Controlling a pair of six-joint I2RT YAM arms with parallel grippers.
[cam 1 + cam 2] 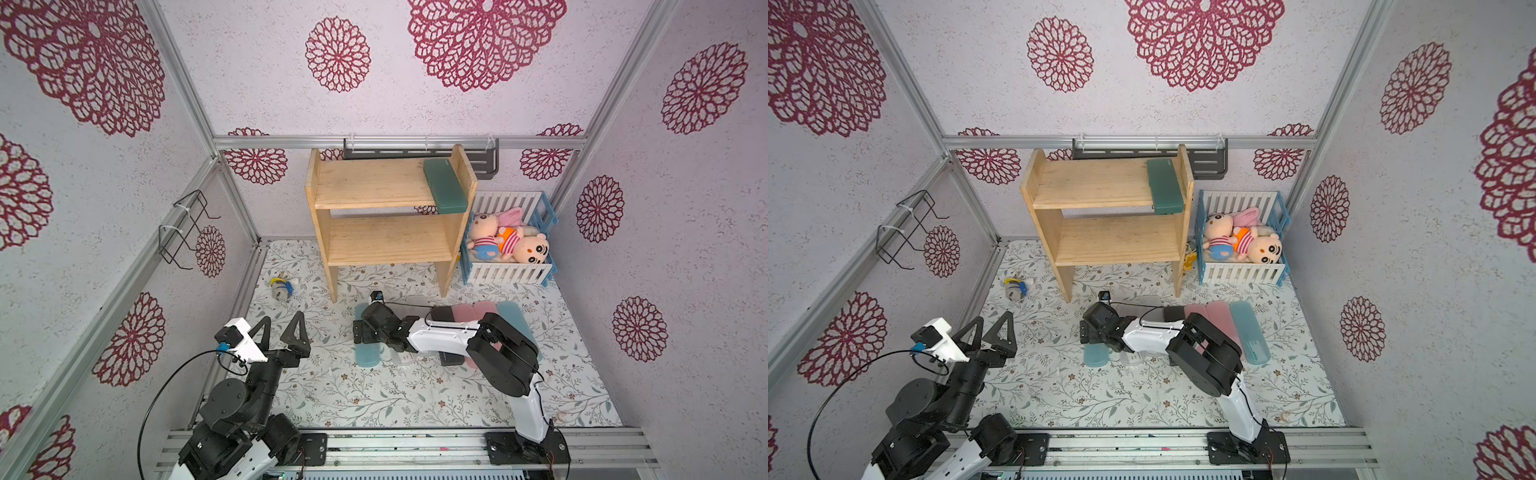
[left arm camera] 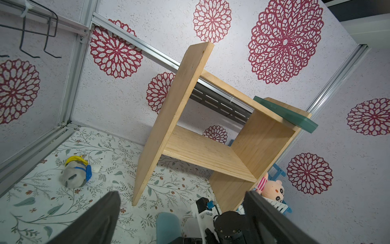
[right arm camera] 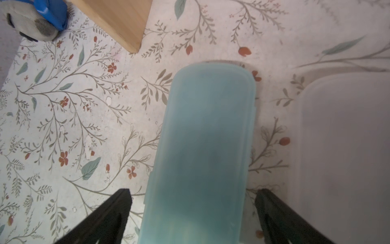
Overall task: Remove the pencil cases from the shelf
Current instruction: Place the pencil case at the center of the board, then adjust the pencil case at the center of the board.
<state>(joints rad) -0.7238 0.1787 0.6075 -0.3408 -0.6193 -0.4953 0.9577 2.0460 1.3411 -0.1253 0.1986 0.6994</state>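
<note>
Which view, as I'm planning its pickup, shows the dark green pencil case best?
Either top view: the dark green pencil case shows its whole lid, on the upper tier of the shelf, overhanging the front edge. The left wrist view sees it edge-on; the right wrist view misses it.

1. The light wooden two-tier shelf stands at the back of the floral-print mat.
2. A dark green flat plastic pencil case lies on its top tier's right end, overhanging the front.
3. The white-and-blue slatted crate stands just right of it, plush dolls inside.
4. A small grey plush toy lies left of it.
5. Before the shelf, two pink plastic pencil cases lie just left of a light blue one.
</note>
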